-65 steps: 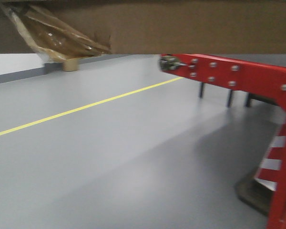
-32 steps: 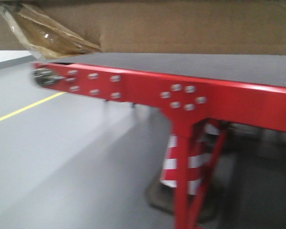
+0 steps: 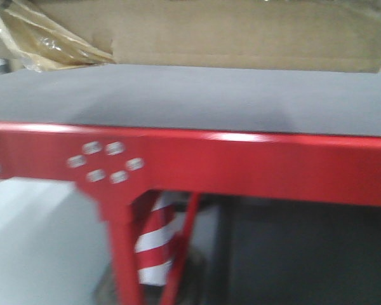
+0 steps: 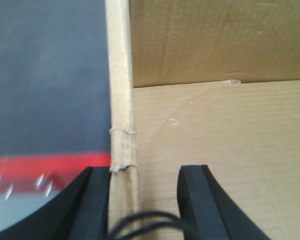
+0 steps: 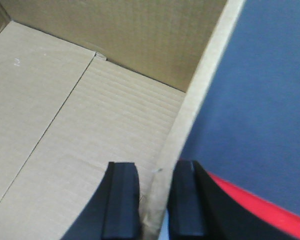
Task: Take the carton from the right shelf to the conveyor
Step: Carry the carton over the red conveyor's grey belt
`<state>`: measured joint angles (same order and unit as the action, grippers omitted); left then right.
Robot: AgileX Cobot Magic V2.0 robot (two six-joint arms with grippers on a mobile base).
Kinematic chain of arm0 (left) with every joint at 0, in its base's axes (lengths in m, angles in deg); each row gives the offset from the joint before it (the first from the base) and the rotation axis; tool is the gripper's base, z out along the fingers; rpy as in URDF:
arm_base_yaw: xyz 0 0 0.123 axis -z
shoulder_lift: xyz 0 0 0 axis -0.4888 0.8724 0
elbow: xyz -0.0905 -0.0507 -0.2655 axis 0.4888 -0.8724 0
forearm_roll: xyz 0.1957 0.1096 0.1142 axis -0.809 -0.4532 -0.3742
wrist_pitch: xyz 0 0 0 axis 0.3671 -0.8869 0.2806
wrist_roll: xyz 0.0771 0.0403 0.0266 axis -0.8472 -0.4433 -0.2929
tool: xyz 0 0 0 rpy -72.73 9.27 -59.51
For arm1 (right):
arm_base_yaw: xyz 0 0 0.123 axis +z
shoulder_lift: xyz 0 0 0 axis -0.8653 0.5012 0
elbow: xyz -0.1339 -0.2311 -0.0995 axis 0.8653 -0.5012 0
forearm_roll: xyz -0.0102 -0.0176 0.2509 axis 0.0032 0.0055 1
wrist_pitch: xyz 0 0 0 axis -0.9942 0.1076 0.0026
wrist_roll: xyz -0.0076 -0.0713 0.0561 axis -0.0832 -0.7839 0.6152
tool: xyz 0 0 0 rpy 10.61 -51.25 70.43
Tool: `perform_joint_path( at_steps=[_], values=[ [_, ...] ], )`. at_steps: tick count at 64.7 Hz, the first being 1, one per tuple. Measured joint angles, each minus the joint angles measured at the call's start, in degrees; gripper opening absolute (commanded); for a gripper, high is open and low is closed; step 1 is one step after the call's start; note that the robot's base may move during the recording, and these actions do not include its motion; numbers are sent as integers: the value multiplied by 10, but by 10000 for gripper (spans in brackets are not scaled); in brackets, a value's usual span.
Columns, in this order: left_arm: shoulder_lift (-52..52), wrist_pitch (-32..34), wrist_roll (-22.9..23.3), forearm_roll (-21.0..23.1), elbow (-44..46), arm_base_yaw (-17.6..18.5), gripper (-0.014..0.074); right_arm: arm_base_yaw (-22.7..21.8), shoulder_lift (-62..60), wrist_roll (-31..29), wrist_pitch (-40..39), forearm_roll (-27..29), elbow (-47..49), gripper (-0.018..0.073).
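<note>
Surface: one counter [image 3: 190,95], a conveyor with a dark grey belt on a red frame [image 3: 254,166]. The frame had one cluster of six bolts [image 3: 105,162]; two more sat at the picture's left edge.

Room: pale grey floor [image 3: 32,241]. One red-and-white striped cone [image 3: 153,240] stood behind the frame's leg.

Carton [image 3: 241,32]: one, brown, open-topped, held over the belt's far part. Whether it touched could not be told. One scrap of clear film [image 3: 44,38] hung at its left corner.

Left hand [image 4: 140,172]: fingers apart, straddling a carton wall, outer finger against it, inner finger clear.

Right hand [image 5: 154,167]: open around the opposite wall.
</note>
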<state>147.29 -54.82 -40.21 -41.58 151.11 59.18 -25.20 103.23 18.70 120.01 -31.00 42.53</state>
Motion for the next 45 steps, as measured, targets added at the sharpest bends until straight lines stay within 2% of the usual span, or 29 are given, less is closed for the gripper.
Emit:
perform_joint_path(
  at_steps=[11, 45],
  values=[
    [0, 4, 0, -17, 0, 2, -16, 0, 1, 0, 0, 2, 0, -69],
    [0, 4, 0, -23, 0, 2, -16, 1, 3, 0, 0, 6, 0, -69]
  ],
)
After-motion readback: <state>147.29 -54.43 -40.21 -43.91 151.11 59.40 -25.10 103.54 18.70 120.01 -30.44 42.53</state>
